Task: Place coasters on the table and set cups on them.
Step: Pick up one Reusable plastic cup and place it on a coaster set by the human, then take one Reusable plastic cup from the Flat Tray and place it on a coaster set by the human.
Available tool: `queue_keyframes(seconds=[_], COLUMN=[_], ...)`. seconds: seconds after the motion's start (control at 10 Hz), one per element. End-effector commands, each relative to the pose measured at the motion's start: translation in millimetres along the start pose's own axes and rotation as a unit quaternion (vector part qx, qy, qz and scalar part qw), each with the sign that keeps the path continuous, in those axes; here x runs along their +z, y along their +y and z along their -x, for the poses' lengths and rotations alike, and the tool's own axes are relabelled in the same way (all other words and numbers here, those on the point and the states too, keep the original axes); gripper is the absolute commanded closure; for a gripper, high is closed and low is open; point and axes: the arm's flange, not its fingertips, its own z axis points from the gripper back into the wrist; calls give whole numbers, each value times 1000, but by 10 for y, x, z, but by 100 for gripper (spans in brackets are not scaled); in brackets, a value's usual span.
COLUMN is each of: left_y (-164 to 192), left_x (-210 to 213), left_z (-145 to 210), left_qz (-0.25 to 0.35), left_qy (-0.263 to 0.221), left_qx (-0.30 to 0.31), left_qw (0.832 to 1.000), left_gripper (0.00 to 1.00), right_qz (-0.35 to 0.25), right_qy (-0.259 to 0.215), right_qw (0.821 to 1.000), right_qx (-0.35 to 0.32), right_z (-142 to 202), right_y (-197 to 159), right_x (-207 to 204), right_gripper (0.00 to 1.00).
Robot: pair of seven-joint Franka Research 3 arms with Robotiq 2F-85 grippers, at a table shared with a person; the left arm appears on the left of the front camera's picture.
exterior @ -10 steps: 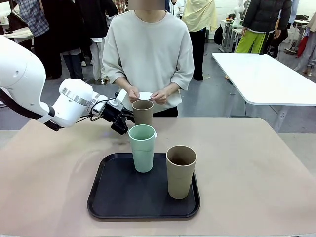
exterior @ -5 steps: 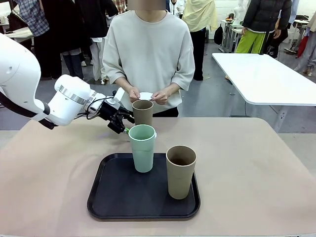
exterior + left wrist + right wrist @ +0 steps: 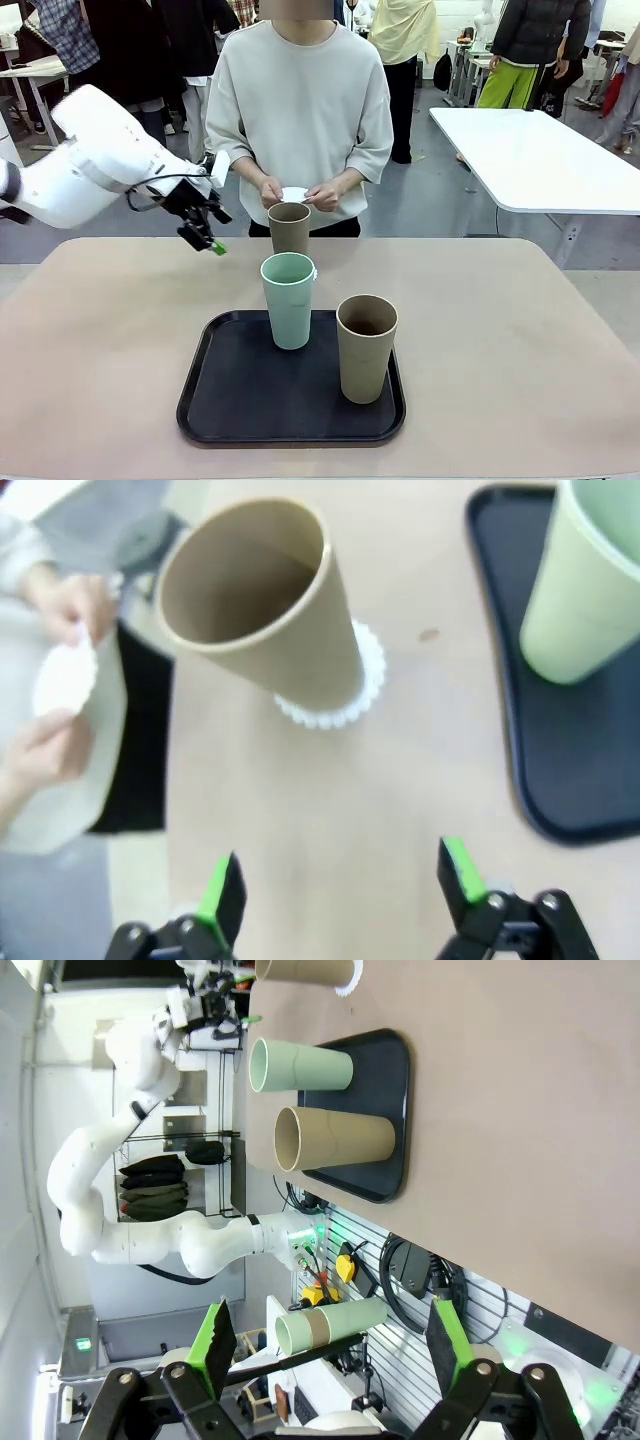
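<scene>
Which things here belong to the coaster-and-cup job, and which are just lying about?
Job: brown cup on its coaster; mint cup; second brown cup; spare coaster held by the person; beige table.
Lying about: black tray; white table.

The big rounded tabletop (image 3: pixel 110 340) is looking sandy tan, the flat tray (image 3: pixel 235 395) plain black, the far tall cup (image 3: pixel 289 228) and the near tall cup (image 3: pixel 366 350) brown, the middle tall cup (image 3: pixel 288 300) pale green, and the frilly round coaster (image 3: pixel 325 717) white.
</scene>
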Motion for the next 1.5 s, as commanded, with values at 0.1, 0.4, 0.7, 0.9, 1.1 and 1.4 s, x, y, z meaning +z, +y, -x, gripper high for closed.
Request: queue_keyframes(seconds=[0.1,0.4,0.7,0.9,1.1,1.4], left_y=[-458,-624,-710,-772,-843,-854], left_x=[546,785,960,943,828,794], left_z=[-328,-559,-549,-445,-331,-215], left_qz=[4,-69,-133,-134,-103,-104], left_qy=[145,111,70,125,205,190], left_qx=[52,276,475,521,521,521], left_qw=[988,952,867,834,822,825], left_gripper=[0,0,0,0,0,0], right_qz=[-6,-6,-6,-6,-6,-6], right_qy=[0,0,0,0,0,0], right_qw=[1000,1000,1000,1000,1000,1000], right_qx=[1,1,1,1,1,1], right_z=[-2,-2,-2,-2,-2,-2], right_y=[-2,-2,-2,-2,-2,-2], right_x=[5,5,5,5,5,5], right_gripper=[0,0,0,0,0,0])
